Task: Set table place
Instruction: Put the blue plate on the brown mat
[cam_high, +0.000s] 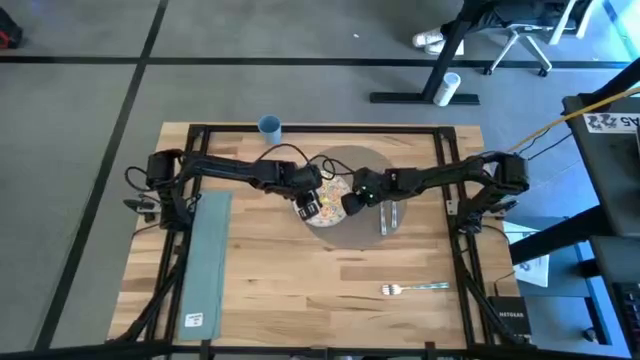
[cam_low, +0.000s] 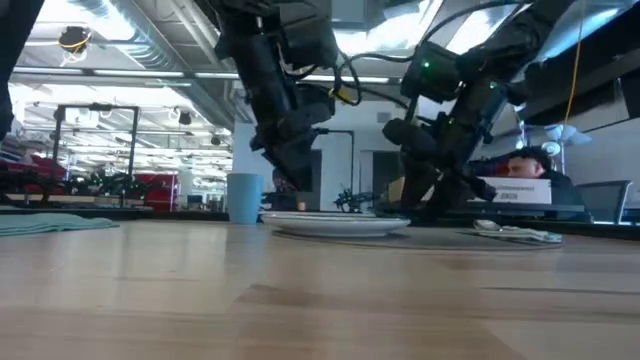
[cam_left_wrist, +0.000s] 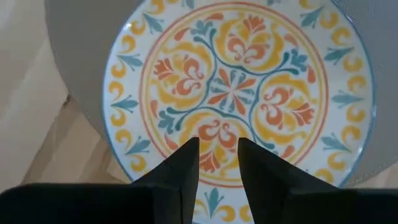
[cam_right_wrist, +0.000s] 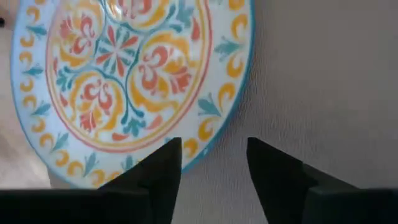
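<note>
While both arms reach inward, left gripper (cam_left_wrist: 217, 155) and right gripper (cam_right_wrist: 214, 155) seemingly hover over plate (cam_high: 328, 200), fingers parted, empty.

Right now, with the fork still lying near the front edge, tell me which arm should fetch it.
Right, probably. The fork lies on the table's right half, on the right gripper's side. The left gripper hovers over the plate, farther away.

The placemat (cam_high: 362, 200) lies at the centre of the desk (cam_high: 300, 290) in the high view, with the plate (cam_high: 325, 205) on its left part. A knife (cam_high: 388, 217) lies on the mat's right part. The fork (cam_high: 412, 289) lies lower right, the napkin (cam_high: 203, 258) along the left edge, the cup (cam_high: 269, 126) at the upper edge.
</note>
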